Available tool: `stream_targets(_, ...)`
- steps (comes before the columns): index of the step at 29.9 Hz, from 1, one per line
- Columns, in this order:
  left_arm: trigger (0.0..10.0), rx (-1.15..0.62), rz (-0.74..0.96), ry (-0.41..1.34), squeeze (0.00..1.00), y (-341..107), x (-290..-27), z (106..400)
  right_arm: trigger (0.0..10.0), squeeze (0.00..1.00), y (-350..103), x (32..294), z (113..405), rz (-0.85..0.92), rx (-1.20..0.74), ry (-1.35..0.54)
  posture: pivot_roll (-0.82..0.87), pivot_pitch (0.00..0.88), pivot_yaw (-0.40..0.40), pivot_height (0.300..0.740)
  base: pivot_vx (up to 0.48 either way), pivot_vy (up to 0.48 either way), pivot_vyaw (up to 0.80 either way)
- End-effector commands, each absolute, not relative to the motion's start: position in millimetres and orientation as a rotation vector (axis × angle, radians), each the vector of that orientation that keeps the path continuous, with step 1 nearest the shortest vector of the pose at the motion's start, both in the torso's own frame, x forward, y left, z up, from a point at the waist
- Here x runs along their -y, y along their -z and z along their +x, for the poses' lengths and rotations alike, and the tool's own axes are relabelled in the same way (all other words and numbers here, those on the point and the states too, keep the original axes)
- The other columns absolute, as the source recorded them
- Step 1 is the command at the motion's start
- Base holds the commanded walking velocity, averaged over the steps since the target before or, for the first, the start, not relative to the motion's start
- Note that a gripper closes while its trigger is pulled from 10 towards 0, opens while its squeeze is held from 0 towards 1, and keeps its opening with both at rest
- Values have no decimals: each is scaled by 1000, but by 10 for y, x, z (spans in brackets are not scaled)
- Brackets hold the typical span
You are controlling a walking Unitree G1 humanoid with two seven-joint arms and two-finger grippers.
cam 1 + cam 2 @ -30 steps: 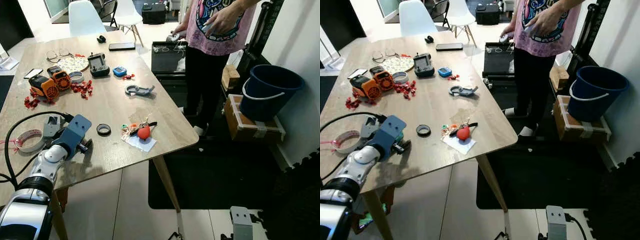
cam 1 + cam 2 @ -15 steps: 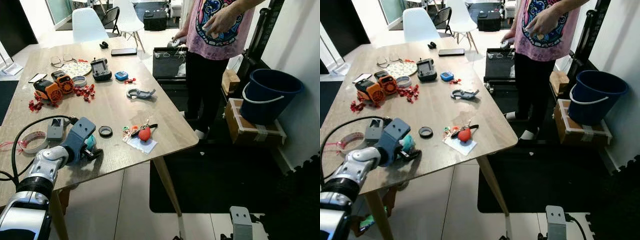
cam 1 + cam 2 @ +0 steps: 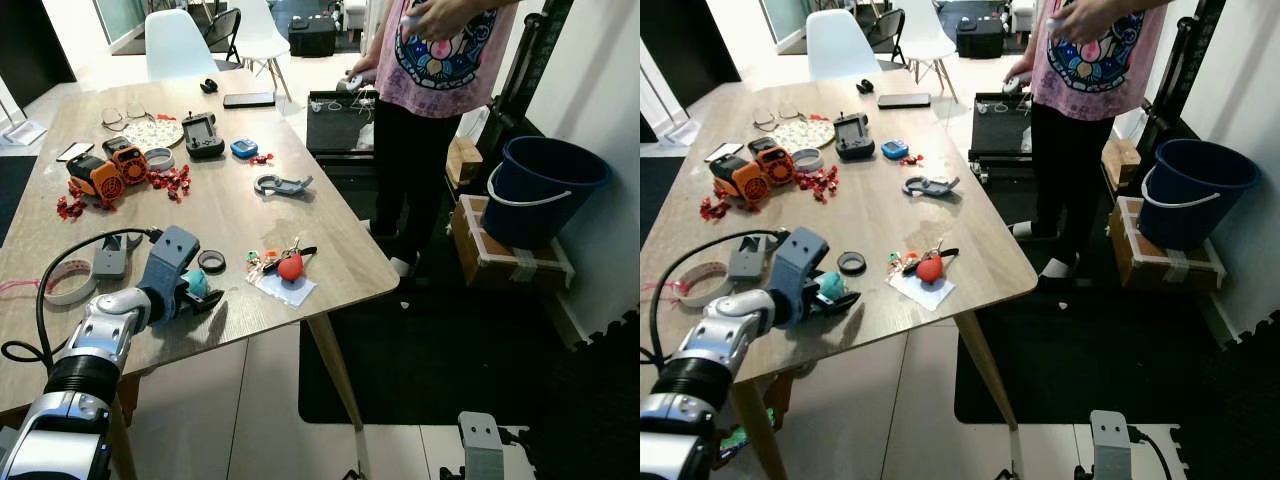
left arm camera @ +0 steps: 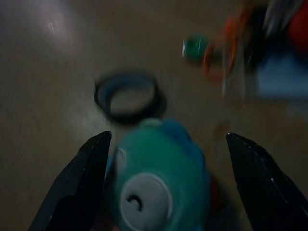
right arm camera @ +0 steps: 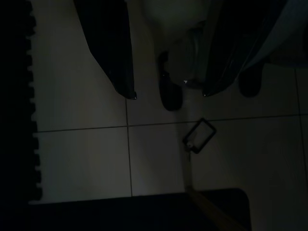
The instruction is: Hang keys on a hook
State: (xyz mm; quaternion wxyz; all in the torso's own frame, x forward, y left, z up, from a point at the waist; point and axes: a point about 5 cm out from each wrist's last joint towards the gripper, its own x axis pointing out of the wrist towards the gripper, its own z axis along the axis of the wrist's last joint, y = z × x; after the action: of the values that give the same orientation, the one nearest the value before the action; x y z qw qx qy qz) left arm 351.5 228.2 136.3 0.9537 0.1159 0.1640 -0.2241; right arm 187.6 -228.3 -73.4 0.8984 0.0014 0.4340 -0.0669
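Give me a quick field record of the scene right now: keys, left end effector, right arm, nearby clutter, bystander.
keys: bunch with red fob on a white slip, near the table's front right corner
left end effector: low over the table, fingers open, short of the keys
between fingers: teal object
black ring: on the table between end effector and keys
right end effector: open, hangs idle over floor tiles
person: standing at the table's right side
bucket: blue, on a box by the wall
hook: grey, on the table behind the keys
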Motion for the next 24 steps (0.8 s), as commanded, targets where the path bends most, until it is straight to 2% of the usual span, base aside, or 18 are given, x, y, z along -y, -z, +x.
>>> stream_targets(1, 10000, -283, 224, 476, 0, -1421, -2234, 3518, 10000, 0, 760, 2269, 1835, 15, -915, 143, 23, 112, 18, 740, 0, 0, 0)
stream_targets(4, 10000, -209, 269, 584, 0, -1519, -2149, 3481, 10000, 0, 757, 2270, 1840, 15, -915, 143, 23, 112, 18, 740, 0, 0, 0)
stream_targets(8, 10000, -209, 366, 689, 0, -1489, -2124, 3399, 10000, 0, 755, 2271, 1845, 16, -914, 144, 22, 111, 21, 740, 0, 0, 0)
stream_targets(15, 10000, -142, 539, 638, 0, -1510, -2182, 3438, 10000, 0, 756, 2273, 1842, 22, -912, 150, 20, 112, 29, 740, 0, 0, 0)
stream_targets(20, 10000, -94, 566, 628, 0, -1572, -2185, 3452, 10000, 0, 758, 2275, 1835, 26, -913, 154, 18, 112, 31, 740, 0, 0, 0)
stream_targets(24, 10000, -3, 575, 756, 0, -1715, -2204, 3375, 10000, 0, 769, 2280, 1812, 31, -916, 159, 20, 111, 29, 740, 0, 0, 0)
